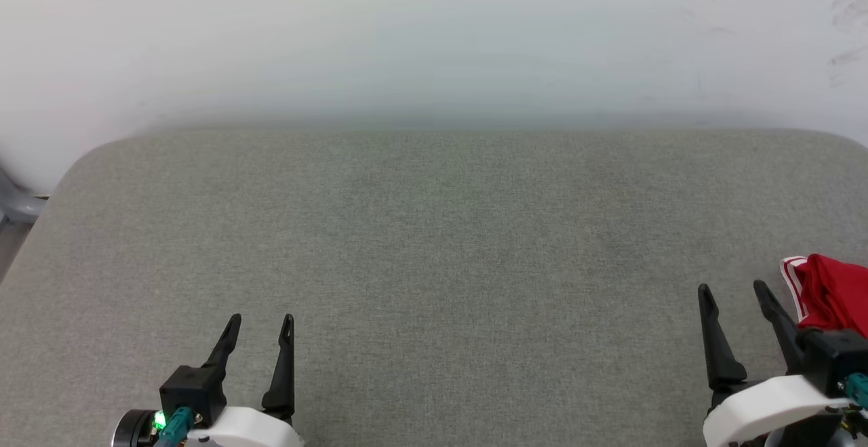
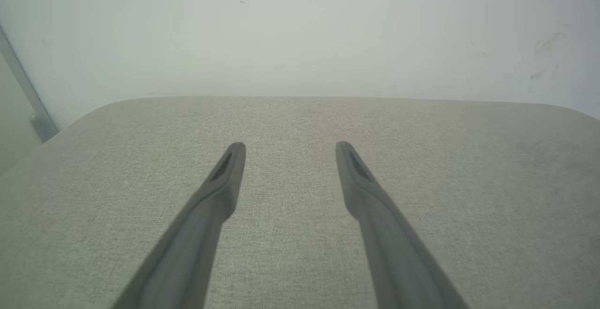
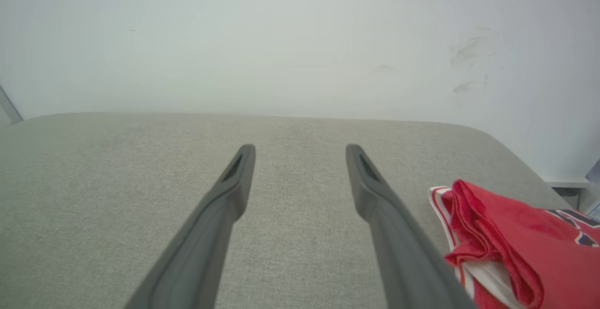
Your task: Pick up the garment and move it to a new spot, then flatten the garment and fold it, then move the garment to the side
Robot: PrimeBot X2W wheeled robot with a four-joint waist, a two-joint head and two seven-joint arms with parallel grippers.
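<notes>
Left gripper (image 1: 262, 319): jaws spread wide, nothing between them, 7 o'clock in head view. Right gripper (image 1: 732, 287): jaws spread wide, empty, 4 o'clock. Garment (image 1: 831, 294): red, white striped trim, crumpled, just beside that gripper's outer finger, 4 o'clock edge of grey fabric surface (image 1: 434, 230)

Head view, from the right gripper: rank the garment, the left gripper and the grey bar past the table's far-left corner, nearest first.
From the right gripper:
1. garment, bunched just to its right.
2. left gripper, across the table, on the left.
3. grey bar, beyond the far-left corner.
</notes>
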